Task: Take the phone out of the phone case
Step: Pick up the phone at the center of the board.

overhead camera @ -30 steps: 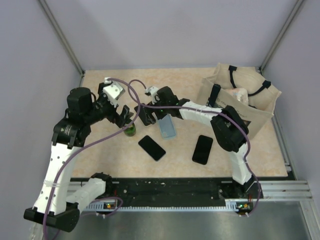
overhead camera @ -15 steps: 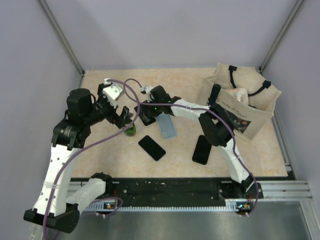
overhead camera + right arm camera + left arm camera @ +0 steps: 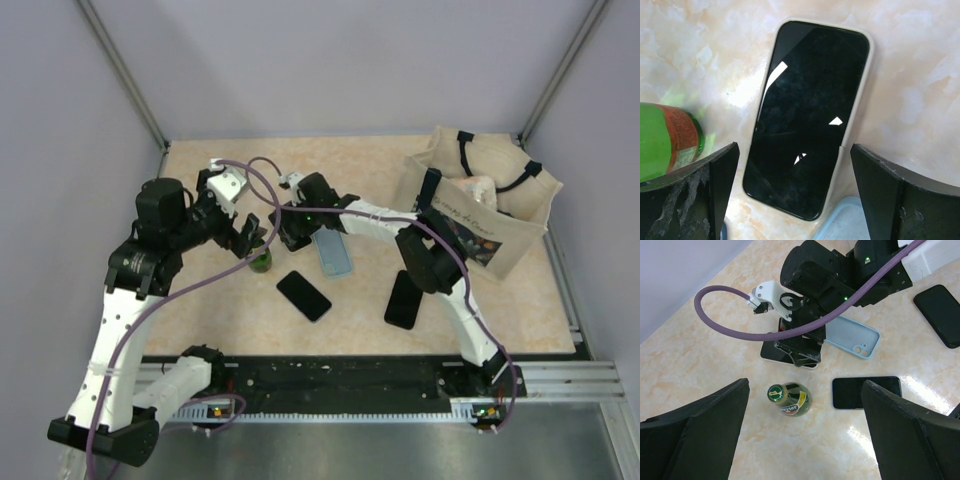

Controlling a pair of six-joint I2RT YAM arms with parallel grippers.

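the right pincer (image 3: 794, 147) hangs wide open and empty over the phone (image 3: 810, 115), lying screen-up in its pale case (image 3: 867, 85) on the desk (image 3: 920, 100) beside a green bottle (image 3: 665, 140), while the left pincer (image 3: 805, 387) gapes empty too.

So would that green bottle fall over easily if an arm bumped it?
Probably: the green bottle stands upright and looks slim, so a nudge could tip it. Being round, it would likely roll across the glossy table.
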